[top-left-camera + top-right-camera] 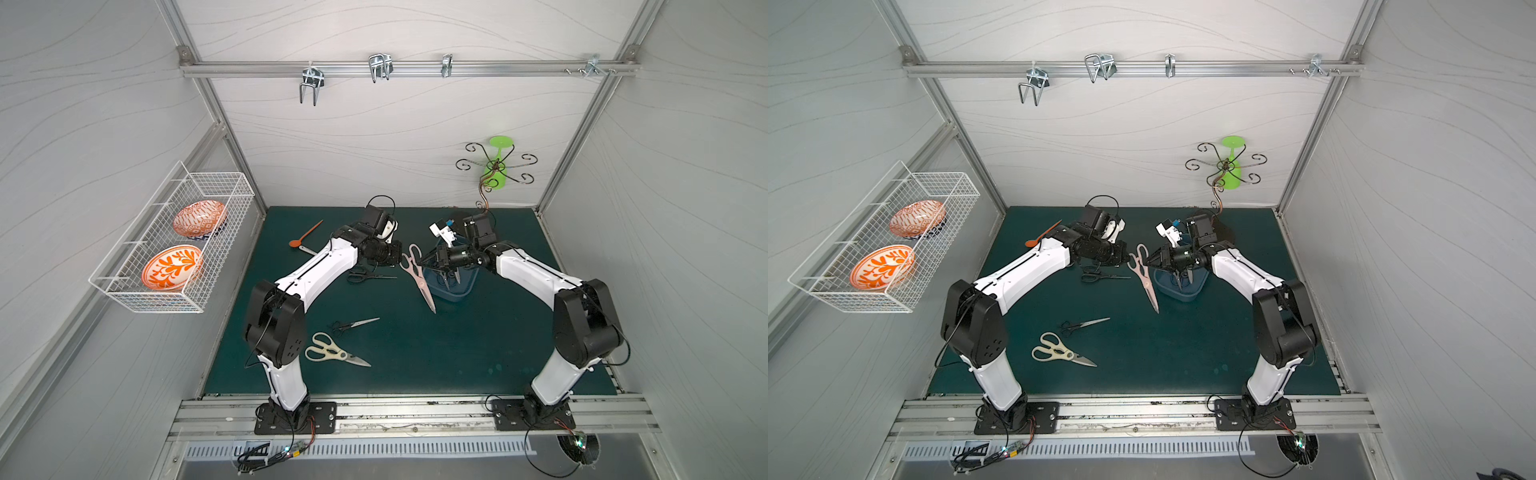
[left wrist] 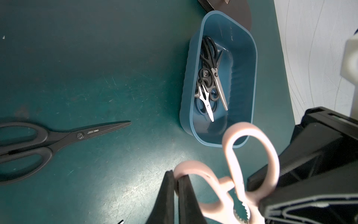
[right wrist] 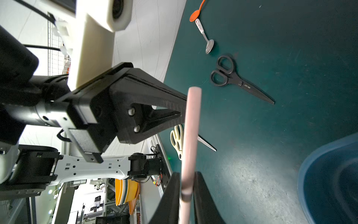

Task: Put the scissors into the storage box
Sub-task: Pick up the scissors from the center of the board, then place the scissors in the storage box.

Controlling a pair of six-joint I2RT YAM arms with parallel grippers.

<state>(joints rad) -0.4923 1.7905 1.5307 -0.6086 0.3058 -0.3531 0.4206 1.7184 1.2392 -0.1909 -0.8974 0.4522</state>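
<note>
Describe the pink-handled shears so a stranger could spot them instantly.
Find the dark green mat, then the blue storage box toward its back right. Just left of the box, where the left gripper and right gripper meet, hang the pink-handled shears. Every other loose pair has black or cream handles and lies flat.

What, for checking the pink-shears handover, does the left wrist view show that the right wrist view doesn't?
Only the left wrist view: the inside of the storage box, with small black-handled scissors lying in it, and the loop of the pink shears that the left gripper pinches.
Only the right wrist view: the orange spoon, the metal spoon, the cream shears, and the right gripper clamped on a pink handle seen edge-on.
Both: the pink shears, both grippers, part of the storage box, and the black scissors on the mat.
</note>
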